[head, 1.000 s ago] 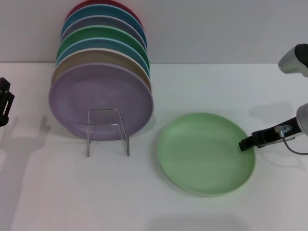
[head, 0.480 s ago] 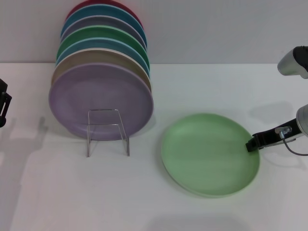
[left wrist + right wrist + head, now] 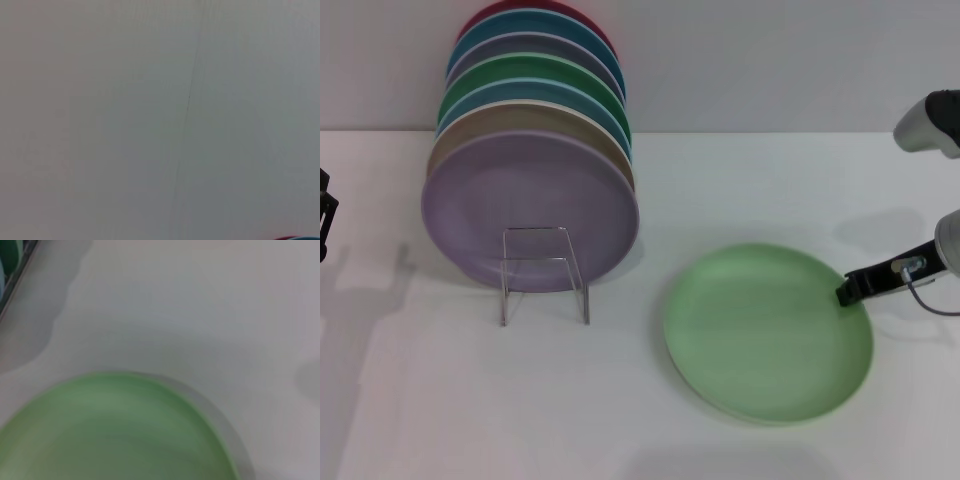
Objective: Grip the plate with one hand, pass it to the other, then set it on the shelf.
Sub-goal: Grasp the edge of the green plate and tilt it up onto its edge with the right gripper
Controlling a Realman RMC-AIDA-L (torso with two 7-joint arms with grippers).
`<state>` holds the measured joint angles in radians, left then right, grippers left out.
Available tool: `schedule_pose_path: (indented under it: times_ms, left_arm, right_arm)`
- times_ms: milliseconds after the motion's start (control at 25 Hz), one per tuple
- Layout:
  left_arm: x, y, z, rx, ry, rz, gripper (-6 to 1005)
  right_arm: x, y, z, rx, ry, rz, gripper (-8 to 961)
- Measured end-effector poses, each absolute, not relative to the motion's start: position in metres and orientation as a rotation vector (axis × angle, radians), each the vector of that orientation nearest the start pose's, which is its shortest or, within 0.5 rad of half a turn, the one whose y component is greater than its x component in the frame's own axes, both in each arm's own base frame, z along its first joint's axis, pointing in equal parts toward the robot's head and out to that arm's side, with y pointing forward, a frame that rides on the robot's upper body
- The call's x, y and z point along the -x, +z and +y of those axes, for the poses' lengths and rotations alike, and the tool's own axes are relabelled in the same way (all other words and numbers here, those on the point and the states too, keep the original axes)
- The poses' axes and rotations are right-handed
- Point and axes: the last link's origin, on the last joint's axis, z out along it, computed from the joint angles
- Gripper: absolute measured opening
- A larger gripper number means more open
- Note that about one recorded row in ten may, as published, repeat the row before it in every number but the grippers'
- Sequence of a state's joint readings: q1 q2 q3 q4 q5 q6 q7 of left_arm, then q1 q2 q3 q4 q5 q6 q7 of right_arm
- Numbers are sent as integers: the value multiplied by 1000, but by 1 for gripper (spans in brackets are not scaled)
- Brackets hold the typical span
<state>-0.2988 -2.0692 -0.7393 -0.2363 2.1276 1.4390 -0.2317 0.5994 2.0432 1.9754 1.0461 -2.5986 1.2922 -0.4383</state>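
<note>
The pale mint-green plate [image 3: 768, 333] lies on the white table right of centre and fills the lower part of the right wrist view [image 3: 115, 430]. My right gripper [image 3: 847, 291] holds the plate at its right rim, with a dark finger lying over the edge. The wire shelf [image 3: 544, 272] stands left of the plate, its small rectangular loop at the front. My left gripper [image 3: 325, 215] sits at the far left edge of the table, away from everything. The left wrist view shows only a blank wall.
Several plates stand upright in the shelf, with a lilac-purple plate [image 3: 530, 212] in front and a darker green plate [image 3: 535, 72] further back. The white table [image 3: 440, 400] stretches in front of the shelf. A grey wall runs behind.
My right gripper has moved right and the mint-green plate has slid with it, right and a little toward the front. My left gripper has drawn slightly further off to the left.
</note>
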Motion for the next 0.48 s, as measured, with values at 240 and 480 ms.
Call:
schedule_pose_path:
  times_ms: [240,480]
  left_arm:
    - [330,10,285,1397,-941,-528,758]
    - [329,9,284,1396,-947,-527,758]
  right_arm:
    - [-251,28,388,2180,-181,1345,26]
    - [-237,51,391,2118,-89,1201,20]
